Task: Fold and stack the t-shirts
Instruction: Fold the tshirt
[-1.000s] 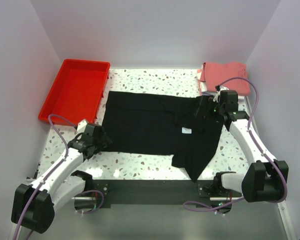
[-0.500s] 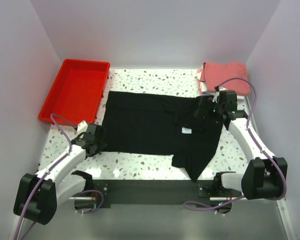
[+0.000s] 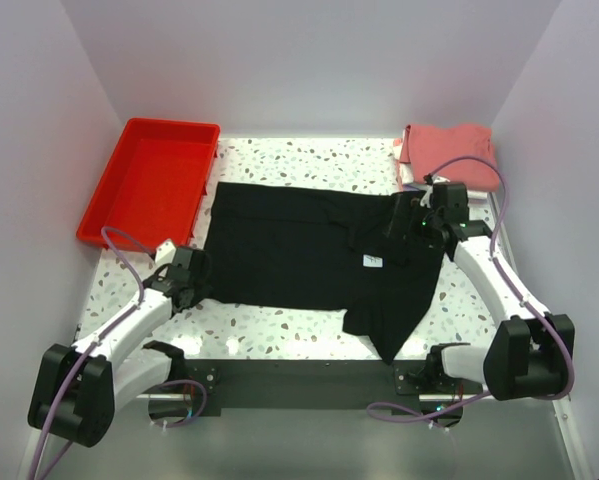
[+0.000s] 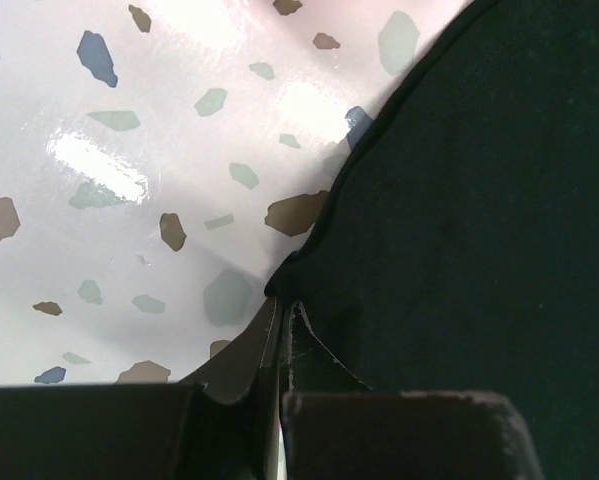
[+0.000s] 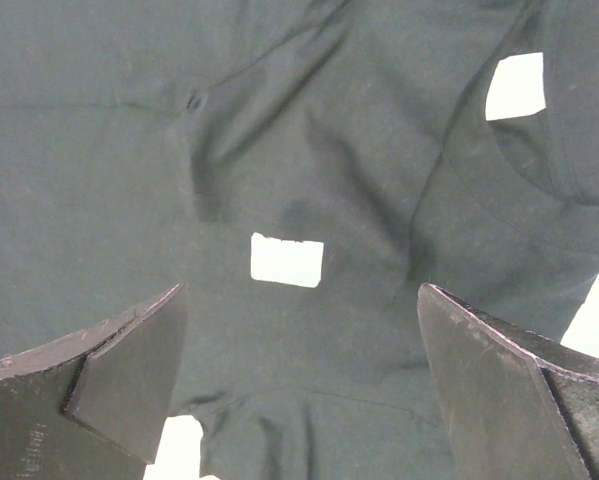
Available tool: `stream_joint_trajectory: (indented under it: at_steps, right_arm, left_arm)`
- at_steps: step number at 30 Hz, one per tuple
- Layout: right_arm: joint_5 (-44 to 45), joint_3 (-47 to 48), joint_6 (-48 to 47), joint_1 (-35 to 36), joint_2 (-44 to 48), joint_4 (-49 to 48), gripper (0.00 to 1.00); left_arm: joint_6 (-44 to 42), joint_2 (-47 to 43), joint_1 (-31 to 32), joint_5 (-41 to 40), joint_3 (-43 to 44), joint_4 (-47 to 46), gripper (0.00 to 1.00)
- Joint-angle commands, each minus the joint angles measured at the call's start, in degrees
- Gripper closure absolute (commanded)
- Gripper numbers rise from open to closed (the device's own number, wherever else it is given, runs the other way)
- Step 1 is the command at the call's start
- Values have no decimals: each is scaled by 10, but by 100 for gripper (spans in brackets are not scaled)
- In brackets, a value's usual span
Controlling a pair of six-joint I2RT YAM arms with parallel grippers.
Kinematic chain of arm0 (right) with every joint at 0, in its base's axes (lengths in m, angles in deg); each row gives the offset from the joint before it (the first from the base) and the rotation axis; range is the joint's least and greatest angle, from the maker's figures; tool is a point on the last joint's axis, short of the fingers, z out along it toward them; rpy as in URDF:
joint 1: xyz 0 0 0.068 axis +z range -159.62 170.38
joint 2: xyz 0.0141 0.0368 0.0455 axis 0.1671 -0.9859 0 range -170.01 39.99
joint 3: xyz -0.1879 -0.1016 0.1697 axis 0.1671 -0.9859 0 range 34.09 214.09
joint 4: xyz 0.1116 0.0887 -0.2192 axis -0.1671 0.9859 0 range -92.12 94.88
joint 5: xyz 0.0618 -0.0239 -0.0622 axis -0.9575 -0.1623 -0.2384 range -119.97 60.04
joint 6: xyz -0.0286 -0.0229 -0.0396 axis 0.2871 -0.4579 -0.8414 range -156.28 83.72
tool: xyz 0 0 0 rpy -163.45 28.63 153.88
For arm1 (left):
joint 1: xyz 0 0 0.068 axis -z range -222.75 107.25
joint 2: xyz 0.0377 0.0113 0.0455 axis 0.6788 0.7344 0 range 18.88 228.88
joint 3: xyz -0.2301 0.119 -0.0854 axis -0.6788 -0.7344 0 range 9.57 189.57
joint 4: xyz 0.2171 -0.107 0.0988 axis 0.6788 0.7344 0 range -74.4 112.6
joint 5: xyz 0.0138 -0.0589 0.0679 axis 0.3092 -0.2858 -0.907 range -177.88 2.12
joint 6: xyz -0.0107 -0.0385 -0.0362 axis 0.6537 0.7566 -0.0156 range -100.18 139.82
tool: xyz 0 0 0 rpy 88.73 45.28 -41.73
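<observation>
A black t-shirt (image 3: 299, 250) lies spread flat across the middle of the table, one sleeve reaching toward the near edge. My left gripper (image 3: 201, 284) sits at the shirt's near left corner, and in the left wrist view that gripper (image 4: 282, 325) is shut on the hem edge of the black cloth (image 4: 479, 200). My right gripper (image 3: 397, 230) hovers over the collar area. In the right wrist view the gripper (image 5: 304, 345) stands open above the black cloth (image 5: 329, 150), with the small white patch just ahead of its fingers (image 5: 119, 365).
A folded salmon-red t-shirt (image 3: 449, 150) tops a small pile at the back right corner, with white cloth edges (image 3: 404, 168) under it. A red plastic tray (image 3: 149, 180) stands at the back left. Speckled tabletop (image 3: 279, 325) shows along the near edge.
My left gripper has gone from open to shut on the black shirt's near left corner. The right gripper has shifted slightly left over the collar and stays open.
</observation>
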Motion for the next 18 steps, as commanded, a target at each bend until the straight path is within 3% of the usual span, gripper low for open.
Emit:
stream_joint_trajectory:
  at_steps: [1, 13, 18]
  right_arm:
    - [55, 7, -16, 65, 18, 46, 1]
    - [176, -19, 120, 464, 0, 269, 2]
    - [174, -47, 191, 522, 27, 346, 4]
  left_arm:
    - [-18, -19, -3, 6, -1, -16, 100]
    - [-58, -81, -3, 21, -1, -27, 100]
    - [-62, -93, -3, 22, -2, -19, 100]
